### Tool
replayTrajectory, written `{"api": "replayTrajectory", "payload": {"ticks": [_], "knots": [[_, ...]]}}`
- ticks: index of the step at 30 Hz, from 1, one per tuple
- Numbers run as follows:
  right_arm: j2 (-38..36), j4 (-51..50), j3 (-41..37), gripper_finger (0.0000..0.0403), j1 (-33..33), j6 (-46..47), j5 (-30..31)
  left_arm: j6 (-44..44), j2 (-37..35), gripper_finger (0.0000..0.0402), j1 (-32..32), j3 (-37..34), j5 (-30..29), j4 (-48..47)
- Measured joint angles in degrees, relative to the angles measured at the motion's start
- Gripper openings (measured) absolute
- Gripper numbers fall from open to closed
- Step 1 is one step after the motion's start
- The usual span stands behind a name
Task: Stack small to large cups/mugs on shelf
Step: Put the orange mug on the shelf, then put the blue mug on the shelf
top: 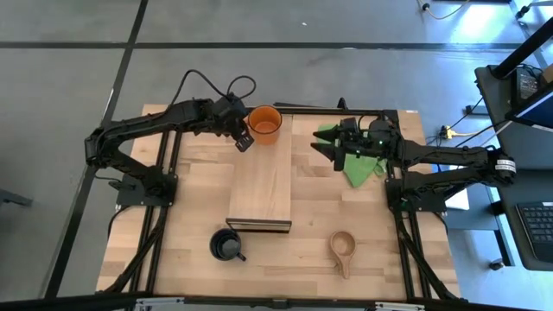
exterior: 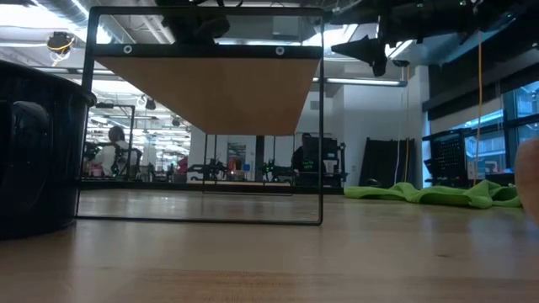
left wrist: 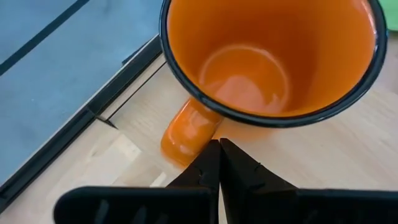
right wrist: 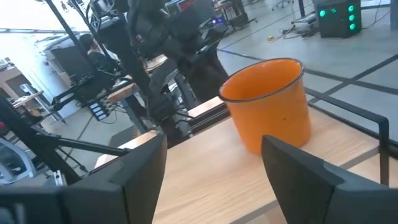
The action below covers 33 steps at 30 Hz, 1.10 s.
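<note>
Three cups are in play, and only one is on the shelf (top: 261, 186): the orange mug (top: 264, 123) stands upright at the far end of the plank, near the left arm. The dark mug (top: 226, 244) and the shallow wooden cup (top: 342, 245) sit on the table just off the shelf's near end, well apart from each other.

The left gripper (top: 244, 142) is beside the orange mug with its fingers pressed together and holding nothing; in the left wrist view the closed tips (left wrist: 219, 163) point at the mug's handle (left wrist: 183, 134), close to it, though contact cannot be confirmed. The right gripper (top: 333, 149) hovers to the right of the shelf next to the green cloth (top: 359, 164), jaws spread wide and empty, facing the orange mug (right wrist: 268, 106).

The step in hand looks like settling the largest cup as the base of the stack. To do it well, the mug should end up well in from the plank's edges and with its mouth clear, so a smaller cup can drop in. Any nudge from the closed left fingers should be low and slow to avoid tipping it. The right gripper seems best placed to fetch the next cup, approaching from above and gripping the rim or handle.
</note>
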Motion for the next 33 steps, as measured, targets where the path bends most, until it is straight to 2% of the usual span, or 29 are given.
{"api": "replayTrajectory", "payload": {"ticks": [6, 13, 17, 23, 28, 33], "knots": [[0.0, 0.0, 0.0, 0.0263, 0.0, 0.0, 0.0, -1.0, -0.9, 0.0, -1.4, 0.0, 0.8, -1.2], [0.0, 0.0, 0.0, 0.0263, 0.0, 1.4, 0.0, -5.3, -6.1, 0.0, -7.3, 0.0, 4.0, 0.0], [0.0, 0.4, 0.0, 0.0263, 0.0, 8.1, 0.0, -7.9, -10.7, 0.0, -11.1, 0.1, 4.3, 0.3], [0.0, 2.7, -0.1, 0.0263, 0.0, 23.0, 0.0, -11.4, -15.6, 0.0, -16.5, 0.0, 5.9, 0.0], [0.0, 4.4, -0.1, 0.0263, 0.0, 27.2, 1.0, -16.7, -17.0, 0.0, -20.8, 0.0, 11.3, 1.0], [0.0, 4.9, -0.1, 0.0263, 0.0, 32.8, 1.0, -19.0, -16.8, 0.0, -25.3, 0.0, 11.1, 6.4]]}}
